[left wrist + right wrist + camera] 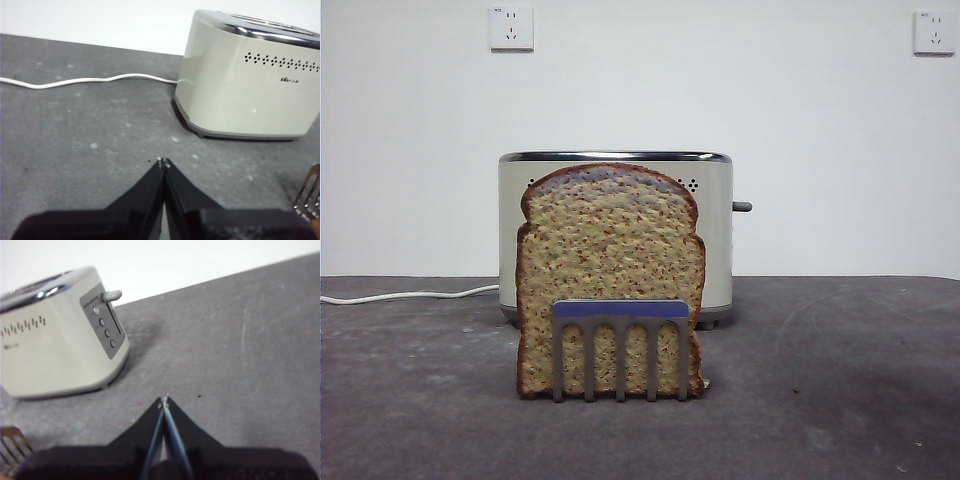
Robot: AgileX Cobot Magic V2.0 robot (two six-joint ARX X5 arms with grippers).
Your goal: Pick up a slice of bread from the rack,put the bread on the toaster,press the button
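The tabletop (840,380) carries the toaster (715,230); just before it the slice of bread (610,260) stands in the rack (620,350). Both grippers, left (163,161) and right (163,400), have fingers pressed together. A careless grasp may tip the light rack.

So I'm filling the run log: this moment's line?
bread: in rack | toaster: empty | left gripper: shut, idle | right gripper: shut, idle

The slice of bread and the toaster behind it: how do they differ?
The slice of bread is flat, speckled tan with a dark crust; the toaster is boxy, smooth cream metal with a chrome rim. The bread stands nearer, in the rack; the toaster sits on the table. The toaster is clearly wider.
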